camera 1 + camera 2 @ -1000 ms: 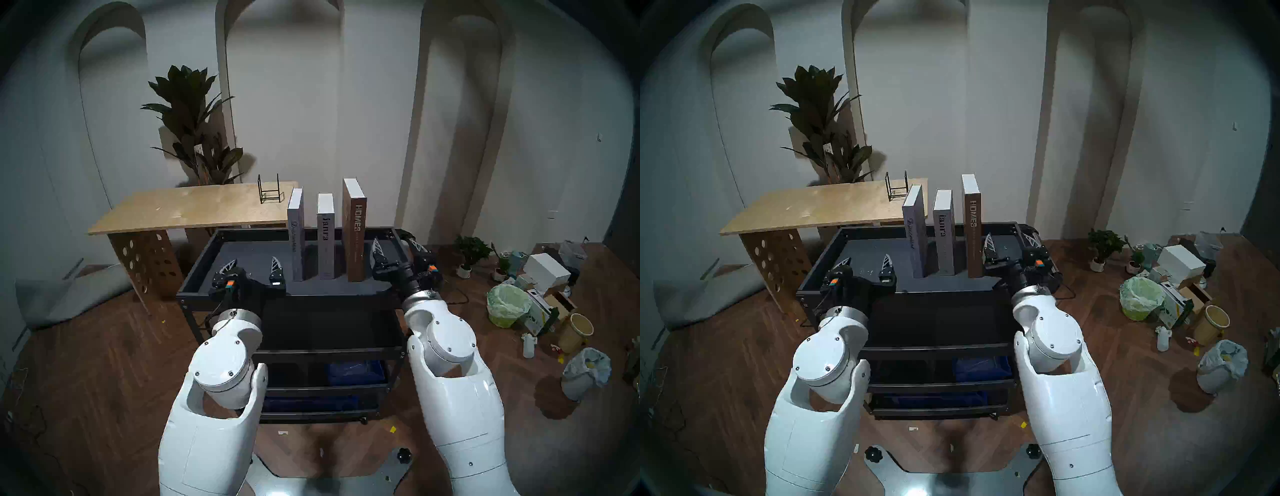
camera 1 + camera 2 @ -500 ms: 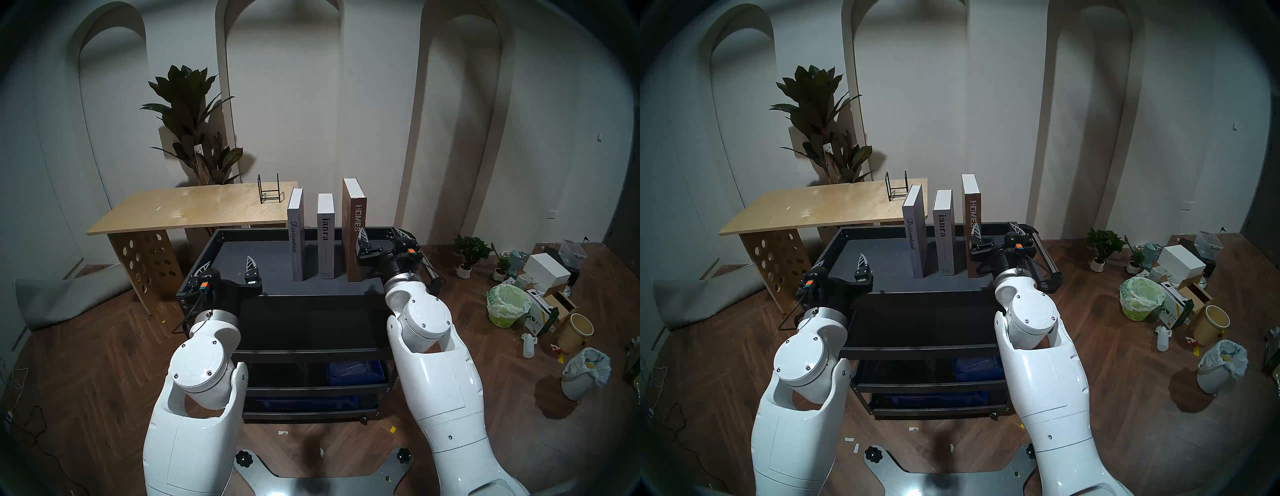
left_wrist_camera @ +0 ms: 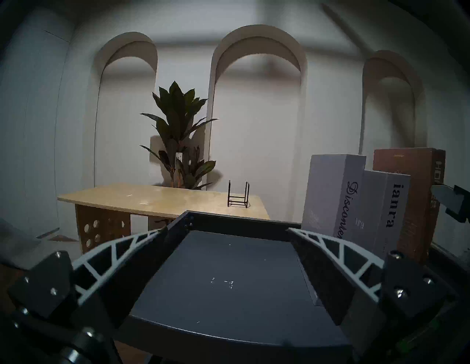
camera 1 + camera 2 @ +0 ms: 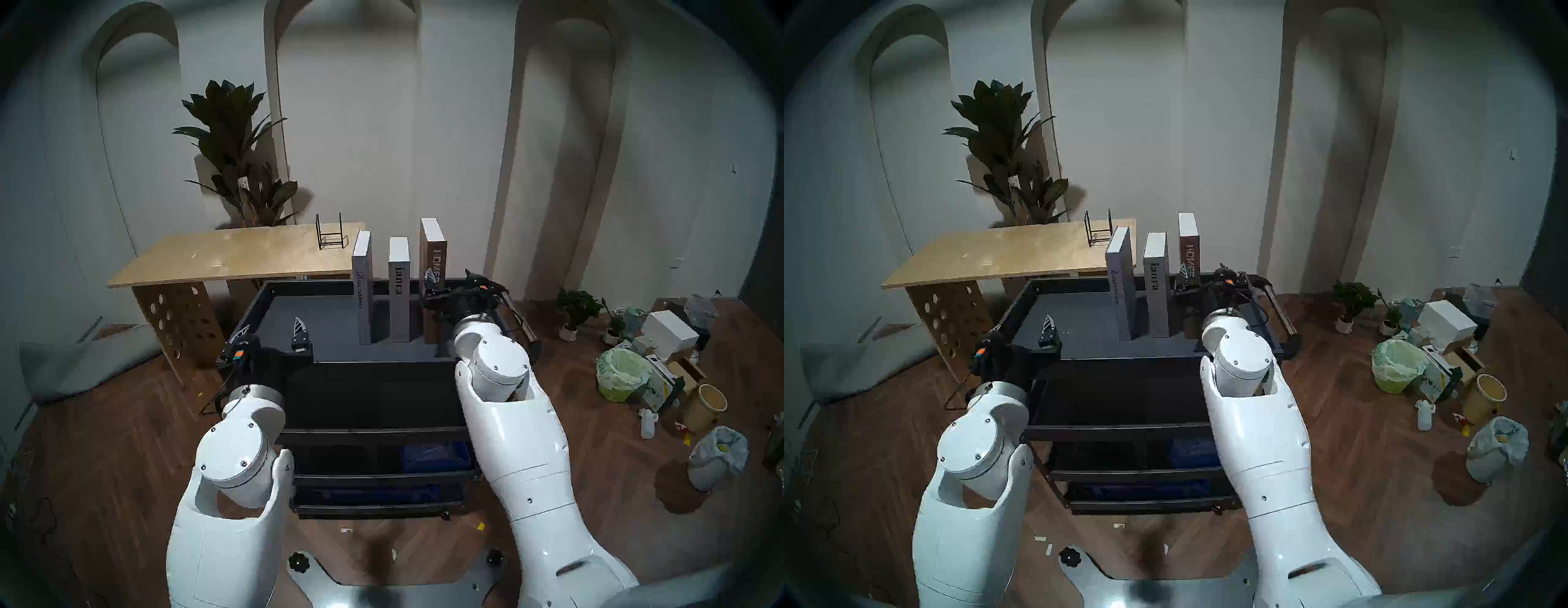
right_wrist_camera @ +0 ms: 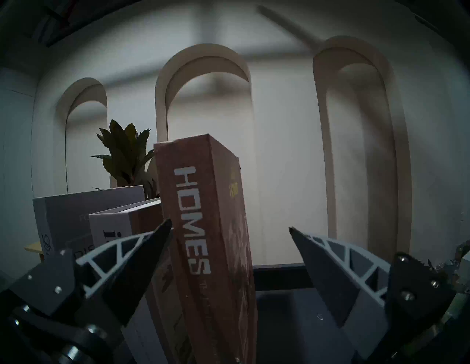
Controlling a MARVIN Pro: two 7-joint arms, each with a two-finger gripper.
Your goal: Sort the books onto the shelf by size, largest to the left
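Tan wooden desk (image 4: 237, 254) at rear left; small black wire rack (image 4: 330, 234) upright near its right end. Tall leafy plant (image 4: 237, 144) behind. Floor right: bagged bins (image 4: 621, 373), white box (image 4: 669, 333), small potted plants (image 4: 578, 306).

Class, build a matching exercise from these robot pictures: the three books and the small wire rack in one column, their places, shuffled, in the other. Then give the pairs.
Things
1. HOMES book
2. ianra book
3. Discontent book
4. wire rack

Places
A. middle of the row
B. on the wooden table
C. leftmost in the row
D. rightmost, between the open right pincer's fingers

Pairs: 1-D, 2-A, 3-C, 4-B
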